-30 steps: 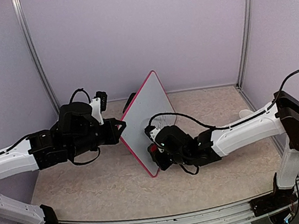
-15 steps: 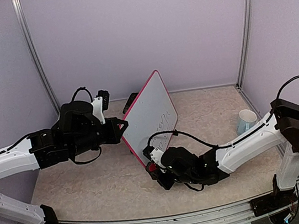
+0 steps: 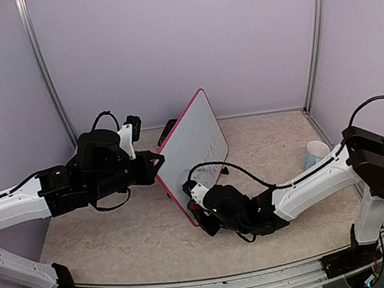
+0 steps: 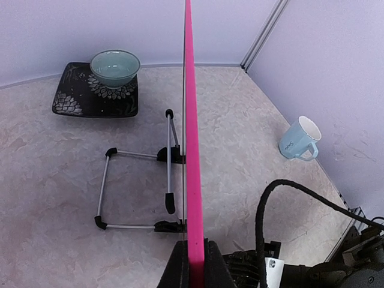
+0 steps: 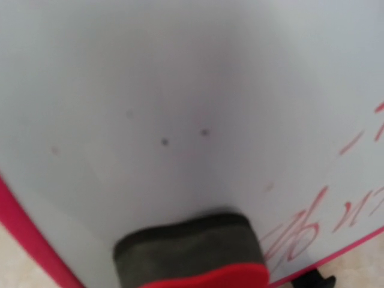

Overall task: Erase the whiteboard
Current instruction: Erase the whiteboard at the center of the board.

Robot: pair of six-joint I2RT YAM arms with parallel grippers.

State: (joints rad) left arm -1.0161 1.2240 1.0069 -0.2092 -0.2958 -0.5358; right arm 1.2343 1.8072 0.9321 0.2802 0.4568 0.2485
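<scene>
Whiteboard (image 3: 193, 144) first: it stands steeply tilted near the middle of the table (image 3: 121, 247), with a thin pink frame (image 4: 191, 138) round it. The left gripper (image 3: 157, 162) has its two fingers pressed tight on that frame at the board's left edge. Its wrist camera looks straight along the pink edge.

The right gripper (image 3: 199, 202) is low down at the front of the whiteboard, near the bottom corner. It is pinching the eraser (image 5: 192, 258) (a dark soft pad with a red back). The pad touches the white face. Just to the right of the eraser, near the board's lower edge, there is some red writing (image 5: 309, 228). The face above the eraser is nearly clean, with only a few tiny specks.

Behind the whiteboard a wire stand (image 4: 135, 189) with black tips sits on the table, right at the board's back (touching it or not, I cannot tell). Farther behind the board a green bowl (image 4: 115, 66) sits on a dark plate (image 4: 78, 99). A pale blue cup (image 4: 298, 139) stands well apart from the whiteboard, on its front side.
</scene>
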